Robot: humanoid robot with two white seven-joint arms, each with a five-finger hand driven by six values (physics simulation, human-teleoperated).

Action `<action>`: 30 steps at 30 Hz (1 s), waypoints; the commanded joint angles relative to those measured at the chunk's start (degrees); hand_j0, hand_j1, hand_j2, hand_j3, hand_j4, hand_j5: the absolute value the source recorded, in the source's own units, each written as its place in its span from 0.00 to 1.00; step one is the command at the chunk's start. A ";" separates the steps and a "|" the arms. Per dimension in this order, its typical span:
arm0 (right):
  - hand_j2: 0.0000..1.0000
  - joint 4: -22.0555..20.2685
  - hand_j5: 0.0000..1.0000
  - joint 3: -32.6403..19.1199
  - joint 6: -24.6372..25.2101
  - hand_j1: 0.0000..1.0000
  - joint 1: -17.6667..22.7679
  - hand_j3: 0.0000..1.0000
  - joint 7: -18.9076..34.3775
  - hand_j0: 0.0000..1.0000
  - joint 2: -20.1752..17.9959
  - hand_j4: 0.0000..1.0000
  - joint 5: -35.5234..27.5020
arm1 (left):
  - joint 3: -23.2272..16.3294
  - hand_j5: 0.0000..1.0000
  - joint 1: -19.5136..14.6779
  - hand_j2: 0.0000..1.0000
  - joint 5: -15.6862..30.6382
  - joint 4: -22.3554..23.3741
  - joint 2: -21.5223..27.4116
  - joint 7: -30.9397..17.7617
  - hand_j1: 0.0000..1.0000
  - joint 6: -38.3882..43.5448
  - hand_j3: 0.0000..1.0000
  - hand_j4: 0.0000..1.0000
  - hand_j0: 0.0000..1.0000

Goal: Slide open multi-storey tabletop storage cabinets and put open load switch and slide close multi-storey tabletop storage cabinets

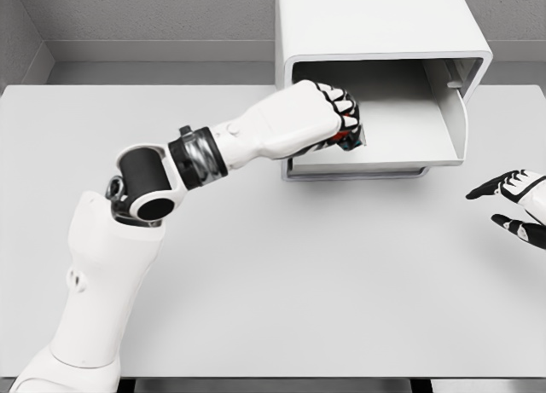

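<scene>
One hand at the drawer, one idle

Left hand (pixel 337 112) is curled shut on the switch (pixel 347 138) — just a red-and-dark sliver showing under the fingers, held over the left end of the pulled-out drawer (pixel 401 124). White cabinet (pixel 375 26) sits at the table's (pixel 273 265) far edge. Right hand (pixel 516 207) — fingers spread, holding nothing, at the right edge.

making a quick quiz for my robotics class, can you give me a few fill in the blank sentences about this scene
1. The drawer of the white cabinet is slid ____.
2. The ____ hand reaches into that drawer, curled around a small object.
3. The right hand hovers over the table with its fingers ____.

Missing words: open; left; spread
</scene>
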 commanded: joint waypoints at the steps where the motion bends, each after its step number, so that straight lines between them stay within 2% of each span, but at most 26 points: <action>1: 0.66 -0.12 0.66 -0.01 0.01 0.66 0.00 0.66 0.05 0.66 -0.08 0.66 -0.38 | -0.46 0.38 0.00 0.38 -0.09 0.63 -0.01 0.05 0.38 0.19 0.38 0.38 0.38; 13: 0.66 -0.03 0.66 -0.01 0.01 0.66 0.00 0.66 -0.04 0.66 -0.08 0.66 -0.38 | -0.99 0.41 -0.18 0.41 -1.32 1.07 -0.01 0.05 0.41 0.19 0.41 0.41 0.41; 20: 0.66 -0.03 0.66 -0.01 0.01 0.66 0.00 0.66 -0.04 0.66 -0.08 0.66 -0.38 | -0.99 0.57 -0.18 0.57 -1.23 0.80 -0.01 0.05 0.57 0.19 0.57 0.57 0.57; 30: 0.66 -0.04 0.66 -0.01 0.01 0.66 0.00 0.66 -0.04 0.66 0.01 0.66 -0.38 | -1.16 0.65 -0.18 0.65 -1.32 0.89 -0.01 0.05 0.65 0.19 0.65 0.65 0.65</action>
